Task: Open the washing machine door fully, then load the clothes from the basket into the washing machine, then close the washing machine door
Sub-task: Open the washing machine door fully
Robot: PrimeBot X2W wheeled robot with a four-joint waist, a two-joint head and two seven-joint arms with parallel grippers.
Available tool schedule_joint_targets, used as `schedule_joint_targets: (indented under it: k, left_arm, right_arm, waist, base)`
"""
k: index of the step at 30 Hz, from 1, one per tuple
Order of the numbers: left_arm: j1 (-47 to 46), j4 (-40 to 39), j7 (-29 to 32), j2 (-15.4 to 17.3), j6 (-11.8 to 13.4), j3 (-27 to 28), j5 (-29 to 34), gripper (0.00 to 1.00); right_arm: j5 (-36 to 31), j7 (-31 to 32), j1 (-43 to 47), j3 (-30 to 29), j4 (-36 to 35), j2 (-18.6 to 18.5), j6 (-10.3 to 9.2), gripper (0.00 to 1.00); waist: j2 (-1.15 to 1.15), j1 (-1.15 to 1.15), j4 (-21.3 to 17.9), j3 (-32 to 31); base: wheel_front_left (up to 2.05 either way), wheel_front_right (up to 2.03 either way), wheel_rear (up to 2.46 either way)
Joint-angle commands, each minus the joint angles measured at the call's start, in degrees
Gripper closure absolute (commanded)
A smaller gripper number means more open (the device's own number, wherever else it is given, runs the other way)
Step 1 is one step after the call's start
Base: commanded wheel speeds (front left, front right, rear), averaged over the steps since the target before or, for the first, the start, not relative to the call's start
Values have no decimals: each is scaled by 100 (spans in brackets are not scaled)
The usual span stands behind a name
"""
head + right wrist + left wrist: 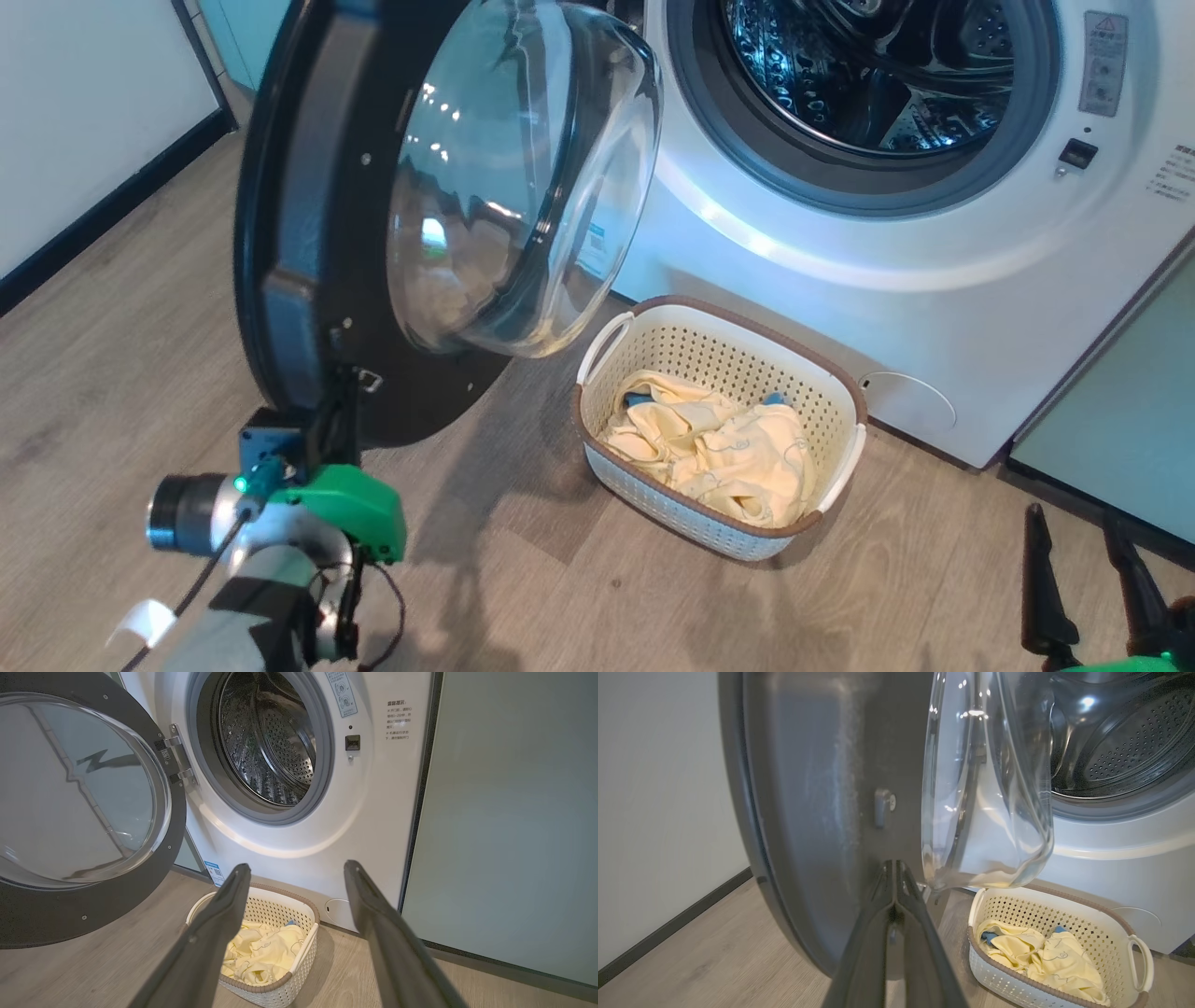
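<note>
Head view: the washing machine door [313, 233] is standing swung wide from the washing machine [840, 271]. The left gripper [894, 865], fingers clenched together on nothing, is apparently touching the door's lower inner face. The right gripper [295, 870] is hanging spread and empty, short of the basket [719, 355], which is holding the clothes [719, 448] on the floor [140, 373] before the machine.

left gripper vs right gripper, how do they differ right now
The left gripper is shut, fingers together; the right gripper is open, fingers wide apart. The left gripper's tips are at the door; the right gripper hangs free, aimed toward the front of the machine. Both have long dark fingers.
</note>
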Motion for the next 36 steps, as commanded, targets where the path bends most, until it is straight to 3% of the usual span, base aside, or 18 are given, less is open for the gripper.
schedule_joint_targets:
  k: [1, 12, 36]
  left_arm:
    - [-262, -22, -95, 224, -26, 342, -38, 100]
    - [-572, 472, -206, 344, -379, 830, 108, 100]
    - [-1105, 820, -208, 237, -989, 2303, 1265, 100]
  right_arm:
    - [-75, -54, -131, 101, -172, -78, -16, 0]
    - [-264, 128, -107, 89, -350, -78, -16, 0]
    - [-479, 661, -304, -48, -945, -240, -16, 0]
  waist:
    - [0, 0, 3, 0]
    - [0, 0, -35, 167]
    - [0, 0, -104, 833]
  base:
    - [0, 0, 0]
    - [0, 0, 0]
    - [0, 0, 0]
